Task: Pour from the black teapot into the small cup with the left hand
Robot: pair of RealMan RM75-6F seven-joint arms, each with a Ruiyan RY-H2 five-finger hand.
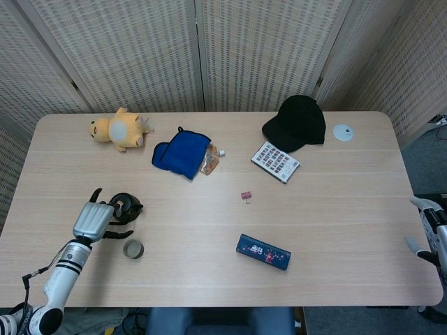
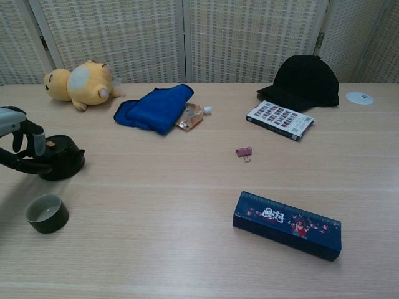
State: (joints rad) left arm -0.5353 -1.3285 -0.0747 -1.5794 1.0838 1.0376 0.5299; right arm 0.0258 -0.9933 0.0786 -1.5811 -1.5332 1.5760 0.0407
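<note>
The black teapot [image 1: 126, 207] [image 2: 62, 163] stands upright on the table at the near left. My left hand [image 1: 91, 220] [image 2: 19, 146] is at its left side, with fingers over the top and the thumb low along the base, not yet gripping it. The small dark cup [image 1: 133, 249] [image 2: 47, 213] sits on the table just in front of the teapot, apart from the hand. My right hand [image 1: 427, 230] shows only in the head view, at the far right edge beyond the table, fingers apart and holding nothing.
A yellow plush [image 1: 119, 129], a blue cloth [image 1: 183, 153], a black cap [image 1: 297, 122] and a white disc [image 1: 342, 132] lie along the back. Mid-table are a patterned flat box [image 1: 276, 162], a pink clip [image 1: 246, 197] and a dark blue case [image 1: 263, 252].
</note>
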